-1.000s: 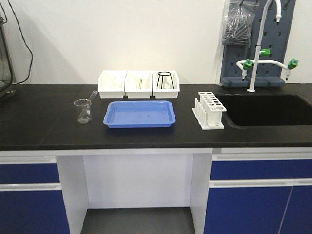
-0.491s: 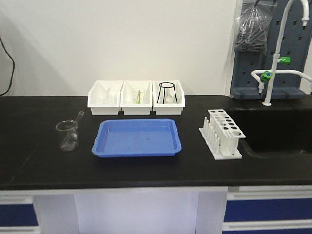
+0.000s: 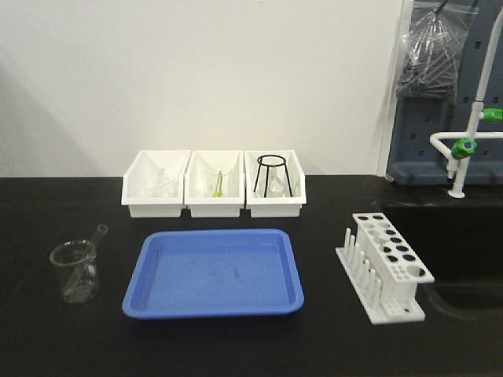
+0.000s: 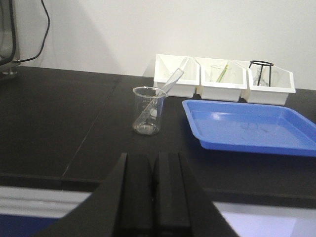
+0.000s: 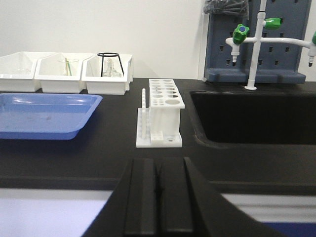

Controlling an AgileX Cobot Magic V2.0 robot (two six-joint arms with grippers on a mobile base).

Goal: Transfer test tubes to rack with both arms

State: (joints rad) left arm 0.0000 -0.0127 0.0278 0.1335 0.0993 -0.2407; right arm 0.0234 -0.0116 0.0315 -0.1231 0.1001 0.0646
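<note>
Spread the left gripper [image 4: 153, 197], now pressed together on nothing, then pinch the test tube [image 4: 173, 79] leaning in the beaker [image 4: 148, 118] at 9 o'clock of the blue tray [image 3: 212, 271]; lift along its lean. Part the right gripper [image 5: 157, 197] too, equally closed and empty, facing the rack [image 5: 160, 111] at 3 o'clock, holes unfilled. Find clear glassware and a wire stand [image 3: 273, 174] in the bins [image 3: 155, 209] at 12 o'clock.

Matt blk bench [image 3: 47, 212], glossy blue plastic tray [image 3: 212, 275], clear glass beaker [image 3: 76, 271], white plastic rack [image 3: 391, 267] & bins [image 3: 214, 208].
</note>
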